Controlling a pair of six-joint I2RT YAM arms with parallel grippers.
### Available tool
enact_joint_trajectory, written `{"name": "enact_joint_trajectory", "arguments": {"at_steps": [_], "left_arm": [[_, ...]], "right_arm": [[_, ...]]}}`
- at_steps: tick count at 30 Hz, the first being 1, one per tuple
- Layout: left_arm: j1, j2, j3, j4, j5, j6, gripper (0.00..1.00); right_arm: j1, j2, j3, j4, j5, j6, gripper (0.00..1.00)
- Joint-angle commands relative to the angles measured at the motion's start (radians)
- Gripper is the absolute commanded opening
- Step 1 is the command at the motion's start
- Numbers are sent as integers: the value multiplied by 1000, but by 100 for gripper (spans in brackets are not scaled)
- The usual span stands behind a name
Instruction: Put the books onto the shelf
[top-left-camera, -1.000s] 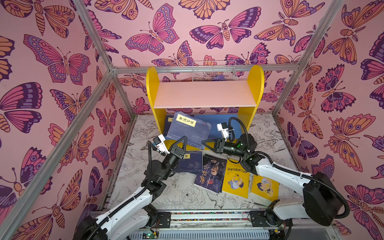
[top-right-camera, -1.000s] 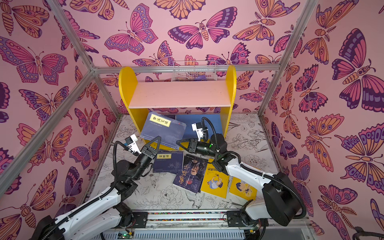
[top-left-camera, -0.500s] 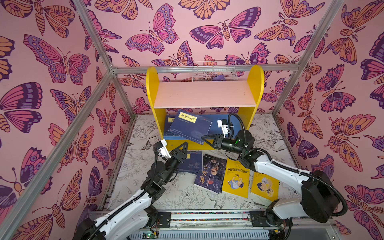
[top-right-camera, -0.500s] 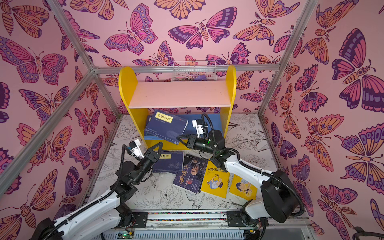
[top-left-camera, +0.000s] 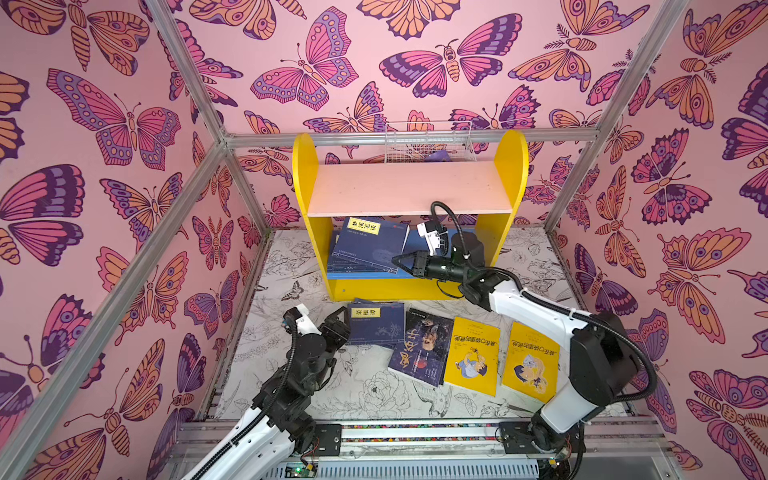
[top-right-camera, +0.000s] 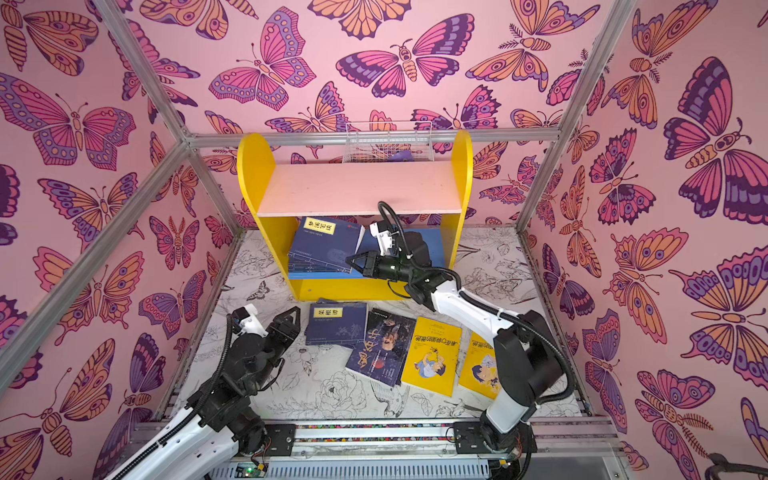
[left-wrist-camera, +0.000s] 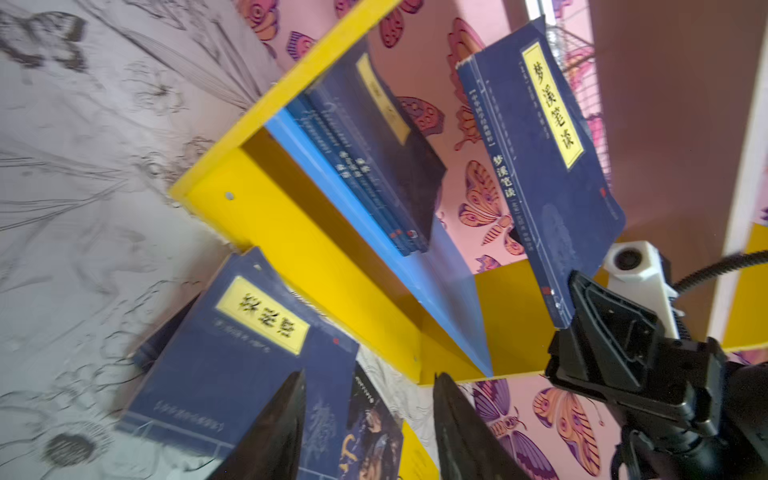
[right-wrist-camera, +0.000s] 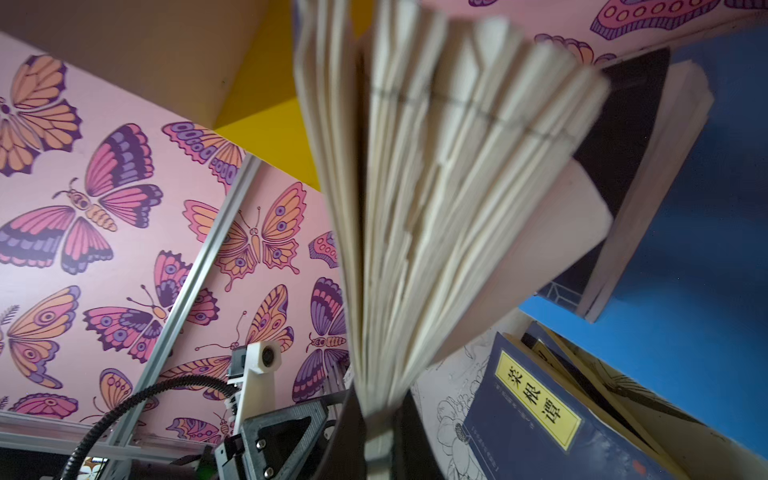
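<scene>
At the far middle of the cell the shelf (top-left-camera: 305, 174) is set against the butterfly wall, with a white wire basket (top-left-camera: 428, 143) seen just behind its pale pink upper board (top-left-camera: 407, 187). On the blue lower board (top-left-camera: 413, 241), toward its left end, a stack of navy books (left-wrist-camera: 374, 166) is laid flat. Above that stack a tilted navy book (top-left-camera: 370, 245) is held, its yellow label being read as 梦溪笔谈 in the left wrist view, where the same title is printed down the spine. Its near right corner is pinched by the right gripper (top-left-camera: 395, 261), whose fingers are closed on it; in the right wrist view the pages are seen fanned out from the grip. Whether the tilted navy book touches the stack cannot be told.

On the floor just in front of the shelf four books are laid in a row. At the left is a navy volume (top-left-camera: 376, 328) labelled 菜根谭, then a dark book (top-left-camera: 422, 347) with large orange characters. At the right are two yellow cartoon-cover books (top-left-camera: 471, 355), whose titles are too small to be read. The left gripper (top-left-camera: 341, 319) is held by the left edge of the navy volume — its fingers stand partly apart, with nothing between them.
</scene>
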Motion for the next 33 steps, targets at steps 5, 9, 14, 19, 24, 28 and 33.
{"name": "enact_joint_trajectory", "arguments": {"at_steps": [5, 9, 14, 19, 24, 28, 33], "left_arm": [[-3, -53, 8, -278, -84, -49, 52], [-3, -56, 16, -292, -87, -47, 53], [-3, -50, 17, -293, -83, -47, 53], [-3, -47, 18, -293, -82, -45, 53], [-3, -44, 22, -293, -79, -44, 53], [-3, -42, 25, -294, -72, -42, 53], [-2, -45, 26, -299, -72, -42, 53]], "right_arm": [[-25, 133, 184, -99, -104, -83, 0], [-52, 189, 226, -61, -125, -45, 0], [-76, 242, 296, -103, -147, -58, 0], [-77, 304, 390, -189, -194, -98, 0], [-78, 365, 467, -241, -229, -97, 0], [-78, 409, 516, -243, -253, -75, 0], [-79, 455, 577, -296, -274, -87, 0]]}}
